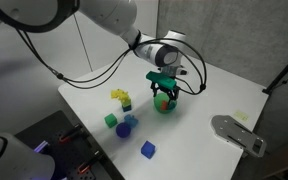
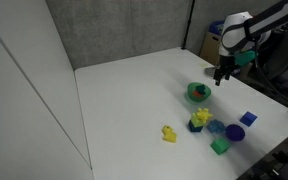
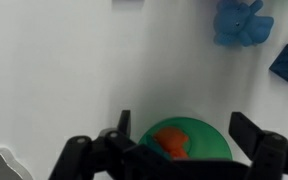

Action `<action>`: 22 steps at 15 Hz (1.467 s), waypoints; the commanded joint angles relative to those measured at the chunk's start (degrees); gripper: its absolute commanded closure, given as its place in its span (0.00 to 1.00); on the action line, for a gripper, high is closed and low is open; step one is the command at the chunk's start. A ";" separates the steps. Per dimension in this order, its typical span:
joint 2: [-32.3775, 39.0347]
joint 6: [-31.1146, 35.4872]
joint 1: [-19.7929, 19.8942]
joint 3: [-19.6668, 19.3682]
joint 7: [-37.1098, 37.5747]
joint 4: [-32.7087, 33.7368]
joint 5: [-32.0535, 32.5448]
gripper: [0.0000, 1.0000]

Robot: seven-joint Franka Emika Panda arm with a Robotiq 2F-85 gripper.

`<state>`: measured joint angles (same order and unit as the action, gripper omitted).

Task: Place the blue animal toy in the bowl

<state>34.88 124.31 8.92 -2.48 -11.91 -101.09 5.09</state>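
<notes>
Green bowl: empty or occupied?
Occupied: the small round green bowl holds an orange piece; the blue animal toy lies outside it.

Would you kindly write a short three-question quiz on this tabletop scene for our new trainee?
1. True or false: the blue animal toy lies inside the bowl.
2. What colour is the item in the bowl? A) orange B) purple C) black
3. Fill in: the gripper is ____ and hangs to the side of the bowl.
Key: 1 false; 2 A; 3 open.
</notes>
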 commanded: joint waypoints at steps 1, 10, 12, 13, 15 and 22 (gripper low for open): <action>-8.96 -0.12 -0.04 -0.67 0.32 -8.69 -0.44 0.00; -25.40 0.85 -1.66 -1.67 4.35 -24.96 0.61 0.00; -29.41 0.50 -2.30 -1.79 6.25 -28.21 1.23 0.00; -31.62 -0.19 -2.59 -1.68 6.82 -29.70 1.16 0.00; -35.48 -1.10 -3.16 -1.48 8.23 -32.21 1.30 0.00; -47.44 -13.32 -5.27 0.49 14.29 -36.69 5.39 0.00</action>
<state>-6.97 115.53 4.38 -3.00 -0.49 -135.45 8.27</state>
